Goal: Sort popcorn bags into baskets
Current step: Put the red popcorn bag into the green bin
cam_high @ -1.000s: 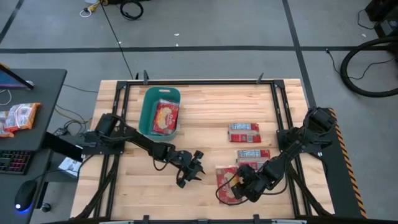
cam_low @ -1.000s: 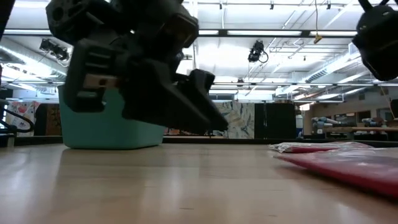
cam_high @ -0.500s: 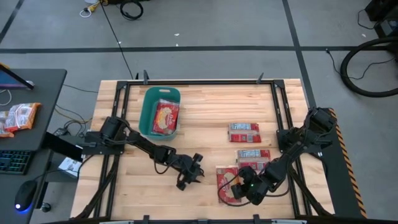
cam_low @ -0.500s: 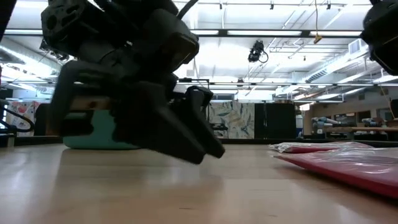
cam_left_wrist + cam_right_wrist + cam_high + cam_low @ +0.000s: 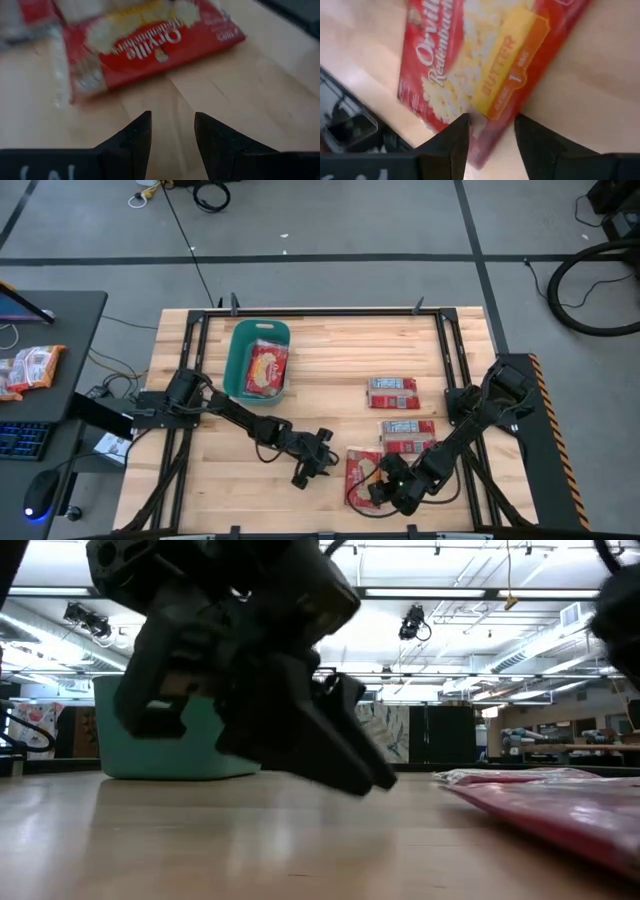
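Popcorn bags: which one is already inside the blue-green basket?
The popcorn bag lying in the teal basket near the table's far left. The other bags lie out on the bare wood on the right side, outside the basket.

free: bare table (image 5: 330,355) centre | blocked: teal bin (image 5: 243,369), popcorn bags (image 5: 392,392) right

You see a pale, blond wooden tabletop (image 5: 330,350) striped with plank lines, framed by black rails. The basket (image 5: 240,355) is teal, and the popcorn bag inside it (image 5: 266,368) is red with a tan-orange centre. The two bags lying apart (image 5: 392,392) show red with pale white-blue labels. The nearest bag (image 5: 480,65) is red with white lettering, yellow popcorn and an orange-yellow band. Both arms are black, down to the left claw (image 5: 170,132) and right claw (image 5: 490,135).
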Robot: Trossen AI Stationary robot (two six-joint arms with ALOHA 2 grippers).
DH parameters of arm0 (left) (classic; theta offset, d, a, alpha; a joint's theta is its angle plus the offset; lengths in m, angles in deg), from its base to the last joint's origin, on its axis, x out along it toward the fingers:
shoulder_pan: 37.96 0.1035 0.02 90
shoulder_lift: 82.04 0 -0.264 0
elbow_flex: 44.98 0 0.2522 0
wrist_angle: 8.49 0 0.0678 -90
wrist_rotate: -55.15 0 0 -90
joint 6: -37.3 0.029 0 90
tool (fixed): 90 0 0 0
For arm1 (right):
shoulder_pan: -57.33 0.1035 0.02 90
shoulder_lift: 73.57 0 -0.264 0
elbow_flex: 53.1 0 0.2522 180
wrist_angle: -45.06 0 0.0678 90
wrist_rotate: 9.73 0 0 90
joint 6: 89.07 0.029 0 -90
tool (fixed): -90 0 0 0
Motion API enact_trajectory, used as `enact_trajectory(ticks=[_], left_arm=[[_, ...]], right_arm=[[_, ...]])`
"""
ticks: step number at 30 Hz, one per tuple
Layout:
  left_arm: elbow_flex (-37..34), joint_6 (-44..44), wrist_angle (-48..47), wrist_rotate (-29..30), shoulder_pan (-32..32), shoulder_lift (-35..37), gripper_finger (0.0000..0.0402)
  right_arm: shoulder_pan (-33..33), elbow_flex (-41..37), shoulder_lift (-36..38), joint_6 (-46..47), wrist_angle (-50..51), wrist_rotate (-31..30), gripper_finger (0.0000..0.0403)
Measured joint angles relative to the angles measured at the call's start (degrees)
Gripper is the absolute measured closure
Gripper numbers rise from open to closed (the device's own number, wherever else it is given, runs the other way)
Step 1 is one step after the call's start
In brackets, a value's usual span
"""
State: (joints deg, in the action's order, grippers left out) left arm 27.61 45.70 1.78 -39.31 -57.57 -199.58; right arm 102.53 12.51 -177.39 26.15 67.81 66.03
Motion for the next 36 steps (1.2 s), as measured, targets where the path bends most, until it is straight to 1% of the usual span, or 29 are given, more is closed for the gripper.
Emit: enact_trajectory(ticks=[3, 9, 11, 14, 18, 21, 25, 31, 36], left_arm=[[0.47, 0.01, -0.49, -0.74, -0.05, -1.19, 0.0247], [0.51, 0.15, 0.1, -1.04, -0.18, -1.98, 0.0247], [0.51, 0.16, 0.03, -0.92, -0.18, -1.98, 0.0247], [0.51, 0.17, 0.0, -0.91, -0.18, -1.98, 0.0247], [0.51, -0.22, -0.17, -0.94, -0.22, -1.98, 0.0247], [0.51, -0.24, -1.07, -2.23, -0.21, -1.56, 0.0247], [0.34, -0.02, -4.77, -2.98, -0.23, 0.43, 0.0247], [0.3, 0.22, -5.58, -3.27, -0.29, 0.4, 0.0247], [0.43, 0.2, -4.61, -3.03, -0.27, -0.21, 0.0247]], right_arm=[[-0.78, -0.19, -0.06, -2.16, -0.89, -3.49, 0.024], [-3.31, -0.26, -0.34, -7.93, -4.0, -5.24, 0.0239], [-4.35, -0.26, -0.33, -9.94, -4.29, -4.99, 0.0239], [-5.47, -0.26, -0.32, -11.22, -4.62, -2.44, 0.0239], [-5.85, -0.28, -0.32, -12.0, -5.68, -2.15, 0.0239], [-5.98, -0.28, -0.32, -13.23, -7.21, -2.12, 0.0239], [-6.11, -0.28, -0.32, -14.35, -8.35, -4.24, 0.0239], [-6.97, -0.24, -0.2, -17.68, -11.41, -7.71, 0.0239], [-8.99, -0.11, -0.17, -24.46, -17.8, -11.3, 0.0239]])
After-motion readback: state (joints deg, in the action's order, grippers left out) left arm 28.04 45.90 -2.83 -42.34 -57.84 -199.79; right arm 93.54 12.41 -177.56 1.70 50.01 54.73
